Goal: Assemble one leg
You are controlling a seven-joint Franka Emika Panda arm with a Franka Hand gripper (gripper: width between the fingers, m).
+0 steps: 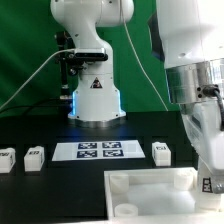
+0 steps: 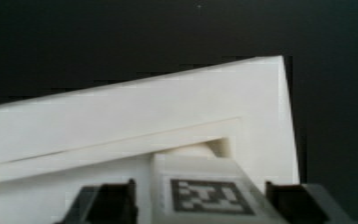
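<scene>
In the wrist view a leg (image 2: 208,190), a small white block with a black-and-white tag facing the camera, sits between my gripper's (image 2: 204,205) two dark fingers (image 2: 108,203), which stand close against its sides. Behind it lies the large white plate (image 2: 140,115). In the exterior view my gripper (image 1: 208,192) hangs over the plate's (image 1: 150,182) corner at the view's right, with the tagged leg (image 1: 207,184) in it. Three more legs lie on the table: two (image 1: 7,159) (image 1: 33,156) at the left and one (image 1: 161,152) at the right.
The marker board (image 1: 100,150) lies flat in the middle of the black table, in front of the arm's white base (image 1: 95,95). The arm's own links fill the exterior view's right side. A green curtain hangs behind.
</scene>
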